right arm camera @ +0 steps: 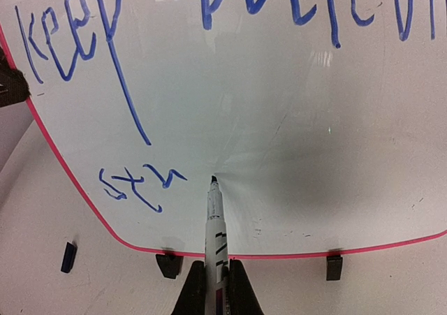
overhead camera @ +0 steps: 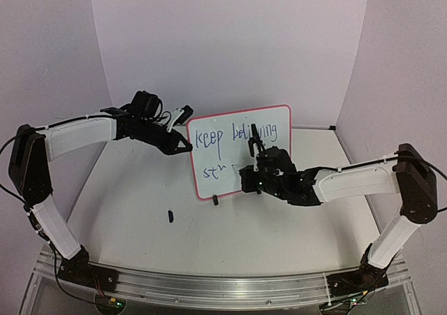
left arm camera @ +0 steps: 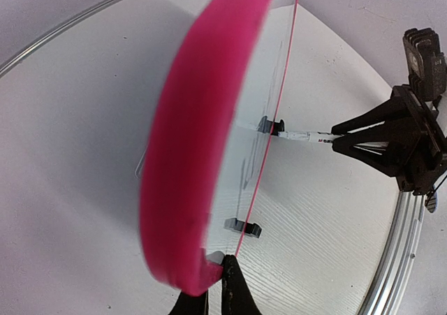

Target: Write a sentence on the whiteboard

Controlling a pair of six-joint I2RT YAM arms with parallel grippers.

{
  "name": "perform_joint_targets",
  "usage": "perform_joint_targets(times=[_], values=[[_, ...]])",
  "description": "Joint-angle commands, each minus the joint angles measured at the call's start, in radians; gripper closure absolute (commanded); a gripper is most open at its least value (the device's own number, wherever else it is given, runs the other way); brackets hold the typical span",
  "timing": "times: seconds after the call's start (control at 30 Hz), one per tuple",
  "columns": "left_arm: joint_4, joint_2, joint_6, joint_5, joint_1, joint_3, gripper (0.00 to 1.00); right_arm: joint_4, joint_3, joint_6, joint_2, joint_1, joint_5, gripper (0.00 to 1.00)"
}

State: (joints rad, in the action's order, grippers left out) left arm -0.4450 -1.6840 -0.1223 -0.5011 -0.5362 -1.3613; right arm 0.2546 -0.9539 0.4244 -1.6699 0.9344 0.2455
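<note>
The whiteboard [overhead camera: 234, 156] stands upright on the table with a thin red border. On it is the sentence [overhead camera: 209, 139] in blue marker: "keep believing" on top, and "str" [right arm camera: 136, 182] lower left. My left gripper [overhead camera: 187, 146] is shut on the board's left edge, which fills the left wrist view as a blurred pink band [left arm camera: 188, 154]. My right gripper [right arm camera: 215, 276] is shut on a white marker [right arm camera: 214, 221]. Its tip [right arm camera: 213, 181] touches the board just right of "str". From the left wrist, the marker [left arm camera: 300, 135] meets the board's face.
Two black clip feet [right arm camera: 169, 265] [right arm camera: 334, 266] hold the board's bottom edge. A small dark cap [overhead camera: 170, 215] lies on the table in front of the board, left of it. A metal rail [overhead camera: 223, 287] runs along the near edge. White walls close in the back and sides.
</note>
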Motion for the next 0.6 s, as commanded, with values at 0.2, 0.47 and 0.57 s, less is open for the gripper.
perform_joint_targets(times=[0.2, 0.47, 0.57], values=[[-0.148, -0.056, -0.044, 0.067, -0.021, 0.019, 1.0, 0.031, -0.051, -0.021, -0.04, -0.012, -0.025, 1.0], [-0.147, -0.058, -0.044, 0.067, -0.021, 0.019, 1.0, 0.029, -0.039, -0.008, -0.045, -0.011, -0.052, 1.0], [-0.148, -0.057, -0.044, 0.066, -0.022, 0.019, 1.0, 0.025, -0.03, 0.003, -0.048, -0.012, -0.051, 1.0]])
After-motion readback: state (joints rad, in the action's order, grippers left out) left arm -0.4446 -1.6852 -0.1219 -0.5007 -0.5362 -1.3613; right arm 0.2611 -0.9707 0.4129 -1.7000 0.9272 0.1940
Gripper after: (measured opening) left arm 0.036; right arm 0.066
